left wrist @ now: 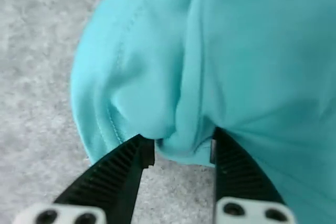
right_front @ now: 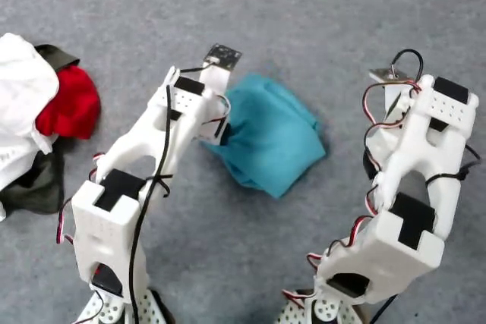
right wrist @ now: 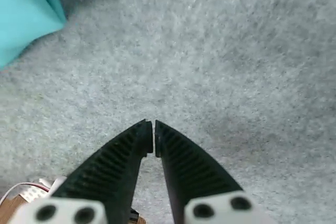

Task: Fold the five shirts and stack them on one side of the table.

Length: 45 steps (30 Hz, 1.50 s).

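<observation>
Left gripper (left wrist: 181, 142) pinches a bunched edge of the teal shirt (right_front: 269, 138) at the tabletop (right_front: 342, 28) centre; right gripper (right wrist: 153, 129) hangs closed, empty. Best lift slowly, letting cloth unfurl before laying it flat.

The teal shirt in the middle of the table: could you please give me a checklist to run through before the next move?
1. Left gripper has a fold of the teal shirt between its fingers: ok.
2. Right gripper is free to help, shut over bare table: ok.
3. Teal shirt lies flat and neatly folded: not ok, it is bunched and creased.
4. Room around the teal shirt: ok, the white shirt, red shirt and dark shirt lie apart in a heap at the table's side.
5. All five shirts accounted for: cannot tell, the heap overlaps and runs off the picture's edge.
</observation>
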Available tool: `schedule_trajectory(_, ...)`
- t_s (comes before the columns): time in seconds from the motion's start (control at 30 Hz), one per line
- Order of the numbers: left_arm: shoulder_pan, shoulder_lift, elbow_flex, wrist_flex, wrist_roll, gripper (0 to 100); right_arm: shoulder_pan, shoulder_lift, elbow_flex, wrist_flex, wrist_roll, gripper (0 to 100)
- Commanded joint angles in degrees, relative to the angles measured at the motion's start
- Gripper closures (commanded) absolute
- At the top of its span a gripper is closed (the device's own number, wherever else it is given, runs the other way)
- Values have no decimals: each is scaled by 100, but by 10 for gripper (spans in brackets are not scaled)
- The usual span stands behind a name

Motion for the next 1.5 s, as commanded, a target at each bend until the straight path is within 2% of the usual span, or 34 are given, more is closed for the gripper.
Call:
schedule_trajectory(0.0,40,-79,-22,-35,-105,907,-88,-277,-286,-88,-44,984)
schedule_trajectory(0.07,101,-105,-57,-35,-97,980,-88,-277,-286,-88,-44,984)
schedule_trajectory(0.13,171,-114,-57,-35,-97,952,-88,-277,-286,-88,-44,984)
schedule_trajectory(0.2,198,-114,-110,176,-97,974,-88,-277,-295,-141,-44,984)
schedule_trajectory(0.33,110,-123,-541,1231,-132,972,-88,-277,-338,-290,-132,983)
schedule_trajectory(0.43,-215,-404,-936,2268,-273,972,-193,-233,-769,-246,-659,979)
schedule_trajectory(0.5,-514,-862,-1015,2919,-642,972,-369,-233,-1112,-167,-932,930)
schedule_trajectory(0.63,-1279,-2180,-998,4088,-1591,972,-1073,-224,-1727,-9,-1486,773)
schedule_trajectory(0.73,-2273,-3244,-444,4079,-2154,972,-1793,-215,-2000,-105,-1758,722)
schedule_trajectory(0.87,-3688,-4536,840,4079,-3323,972,-2857,136,-2229,-431,-2119,737)
schedule_trajectory(0.97,-4857,-5336,1499,4079,-4097,972,-3481,848,-2457,-677,-2470,737)
schedule_trajectory(1.1,-6185,-6031,1640,4079,-4870,972,-4167,2079,-3020,-914,-2576,737)
schedule_trajectory(1.2,-6642,-6092,1640,4070,-5090,972,-4475,3002,-3697,-862,-2576,774)
schedule_trajectory(1.37,-6958,-5925,1640,4070,-5099,972,-4492,4233,-4963,-79,-2567,989)
schedule_trajectory(1.47,-6967,-5793,1640,4070,-5099,972,-4211,4822,-5657,536,-2567,985)
